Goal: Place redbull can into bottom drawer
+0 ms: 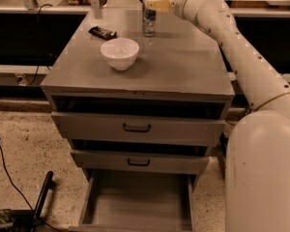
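The redbull can (149, 23), slim and silver-blue, stands upright at the back of the grey cabinet top (183, 66). My gripper (152, 4) reaches in from the right and hides the can's top from view. The bottom drawer (137, 204) is pulled out at the foot of the cabinet, and its plain grey inside holds nothing.
A white bowl (119, 53) stands left of centre on the cabinet top. A dark snack bar (102, 32) lies behind it to the left. Two upper drawers with black handles (136, 127) are slightly out. A black cable and a dark bar (41, 199) lie on the floor at left.
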Tool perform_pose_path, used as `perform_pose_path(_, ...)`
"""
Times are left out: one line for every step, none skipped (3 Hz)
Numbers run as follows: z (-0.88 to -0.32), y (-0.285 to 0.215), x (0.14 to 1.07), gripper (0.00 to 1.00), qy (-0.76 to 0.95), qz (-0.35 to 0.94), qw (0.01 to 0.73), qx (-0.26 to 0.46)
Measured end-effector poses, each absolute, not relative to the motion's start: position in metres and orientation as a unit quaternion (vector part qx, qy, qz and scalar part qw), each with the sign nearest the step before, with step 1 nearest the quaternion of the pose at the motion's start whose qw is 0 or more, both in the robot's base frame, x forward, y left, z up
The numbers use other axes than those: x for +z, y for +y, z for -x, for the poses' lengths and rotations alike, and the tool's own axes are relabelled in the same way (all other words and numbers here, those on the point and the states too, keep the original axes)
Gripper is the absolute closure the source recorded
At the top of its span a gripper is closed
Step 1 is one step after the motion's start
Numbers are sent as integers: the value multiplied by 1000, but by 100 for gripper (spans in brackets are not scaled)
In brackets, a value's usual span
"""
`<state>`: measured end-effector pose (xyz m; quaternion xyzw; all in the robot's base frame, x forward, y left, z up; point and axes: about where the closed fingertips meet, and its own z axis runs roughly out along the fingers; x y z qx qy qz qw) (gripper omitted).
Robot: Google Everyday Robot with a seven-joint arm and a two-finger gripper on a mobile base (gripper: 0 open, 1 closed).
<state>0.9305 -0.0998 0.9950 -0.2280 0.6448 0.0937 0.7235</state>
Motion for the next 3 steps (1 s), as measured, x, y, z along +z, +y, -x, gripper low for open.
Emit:
perform_pose_path(-936,-94,986,0,654,230,715,95)
perform_pose_path(-941,-82,978,0,662,235,704,109)
perform_pose_path(-946,-68,971,0,669,242,692,123)
